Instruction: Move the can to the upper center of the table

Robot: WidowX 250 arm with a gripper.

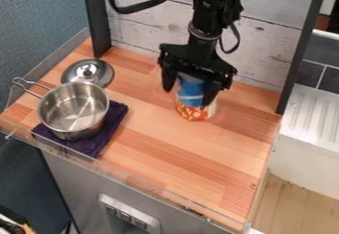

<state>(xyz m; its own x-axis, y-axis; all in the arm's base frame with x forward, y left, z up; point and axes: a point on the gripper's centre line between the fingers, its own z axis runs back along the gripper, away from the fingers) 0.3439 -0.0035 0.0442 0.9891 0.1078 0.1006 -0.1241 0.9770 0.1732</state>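
Note:
The black gripper (189,96) hangs down at the upper centre-right of the wooden table, in front of the whitish plank back wall. It is shut on the can (193,110), one finger at the can's left side and the other across its right side. Blue shows on the can's upper part and orange-red with pale patches near its base. The can stands roughly upright; its top is partly hidden by the gripper. Whether its base touches the wood cannot be told.
A steel pot (74,110) sits on a dark purple cloth (114,124) at the left, its handle toward the upper left. Behind it lies a round metal lid (88,73). Dark posts flank the back wall; a clear rim runs along the front edge.

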